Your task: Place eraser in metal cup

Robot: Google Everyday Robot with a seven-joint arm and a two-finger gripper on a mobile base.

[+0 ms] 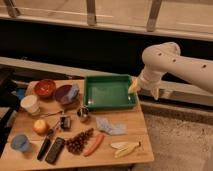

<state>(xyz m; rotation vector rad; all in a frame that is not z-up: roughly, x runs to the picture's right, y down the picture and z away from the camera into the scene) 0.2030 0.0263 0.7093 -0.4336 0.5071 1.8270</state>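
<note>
The eraser (55, 150) is a flat dark block lying near the table's front left edge, beside a narrower black stick (44, 148). The metal cup (83, 114) is small and shiny and stands upright near the table's middle, just in front of the green tray's left corner. My gripper (144, 90) hangs from the white arm at the right, over the tray's right rim, far from both eraser and cup. Its two yellowish fingertips (133, 86) stand apart with nothing between them.
On the wooden table (140, 135) are a green tray (110, 104), red bowl (45, 88), purple bowl (64, 95), white cup (31, 105), light blue cup (20, 142), apple (40, 126), dark clip-like item (65, 122), grapes (79, 141), carrot (93, 144), banana (125, 148) and blue cloth (111, 127).
</note>
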